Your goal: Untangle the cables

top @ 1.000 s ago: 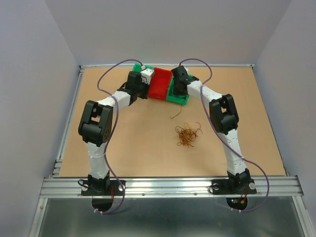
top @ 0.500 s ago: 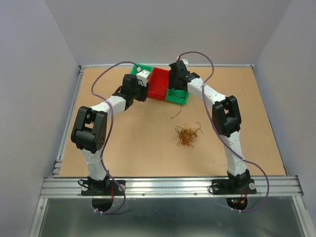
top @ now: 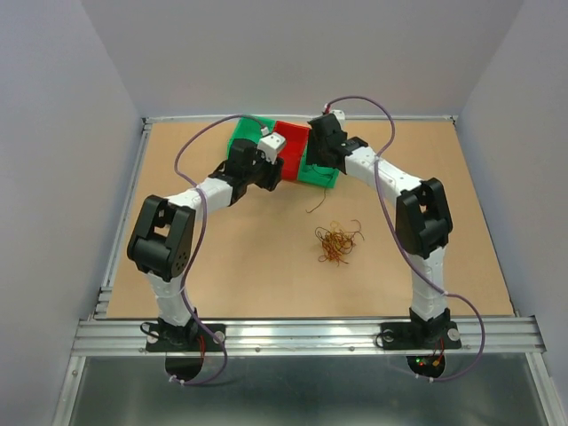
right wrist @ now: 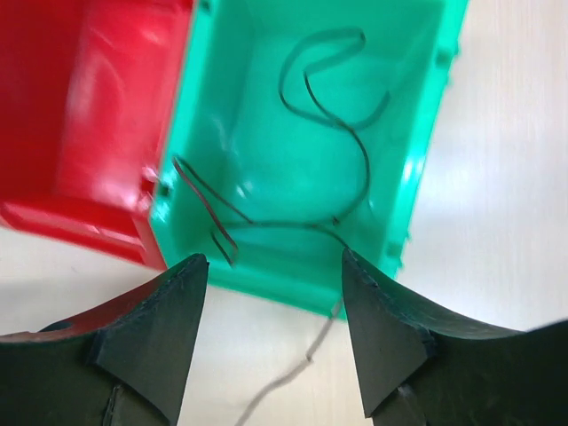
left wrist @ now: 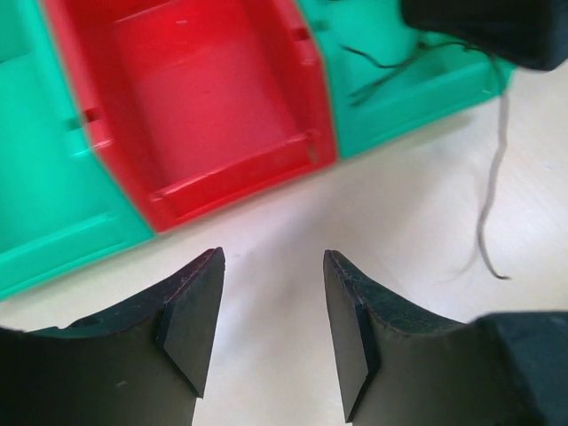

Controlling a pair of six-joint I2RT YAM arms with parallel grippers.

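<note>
My left gripper (left wrist: 272,297) and right gripper (right wrist: 273,297) hang spread, empty. The cables (top: 335,244) sit tangled at centre frame. I judge them featherlight, springy and snag-prone, so I'd pinch one stray loop at the clump's edge.

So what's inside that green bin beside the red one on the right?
Thin dark wire strands lie curled inside the green bin; one seems to trail over the near rim. From overhead the right arm hides most of it.
</note>
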